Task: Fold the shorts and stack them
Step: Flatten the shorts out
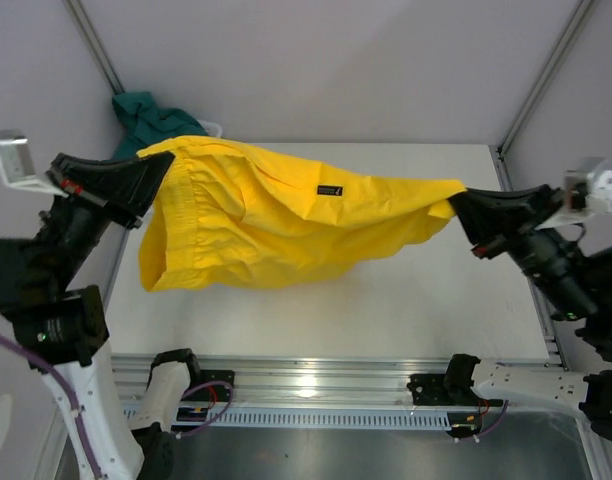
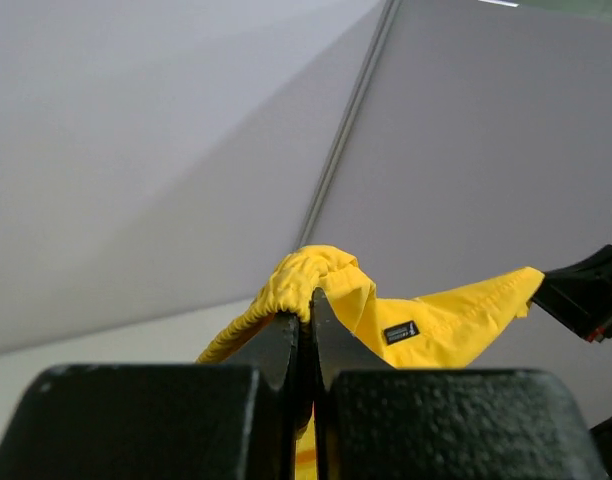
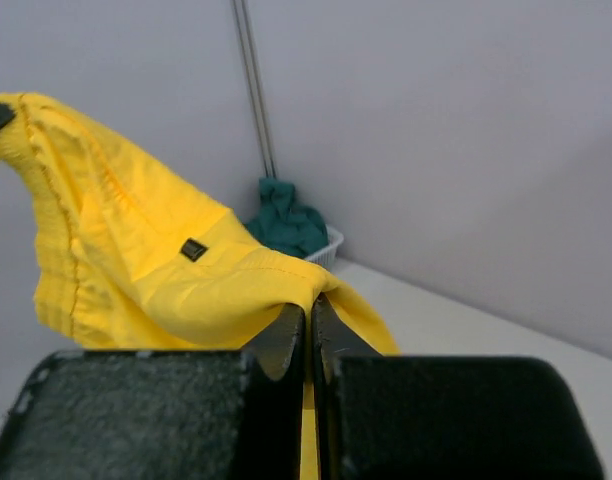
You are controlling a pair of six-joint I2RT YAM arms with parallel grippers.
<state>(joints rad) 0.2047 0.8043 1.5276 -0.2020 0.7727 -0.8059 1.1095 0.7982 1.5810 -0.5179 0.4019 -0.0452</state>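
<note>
While the yellow shorts (image 1: 276,215) are held up in the air over the table (image 1: 436,300), a few things could go wrong. At the far left, the dark green shorts (image 1: 151,120) are heaped in a white basket (image 3: 331,247), not yet folded, and could be bumped if the left arm is swung back. Next, the waistband is pinched by the left gripper (image 1: 164,162), its fingers squeezed tight on a small bunch of cloth. If it is pulled too hard, that bunch could slip out. In the middle, the cloth sags loose under the small black tag (image 1: 329,189), so creases could be pressed in when it is laid down. On the right, only a thin corner is nipped by the right gripper (image 1: 456,205), closed tight too. That corner would likely be lost first.
</note>
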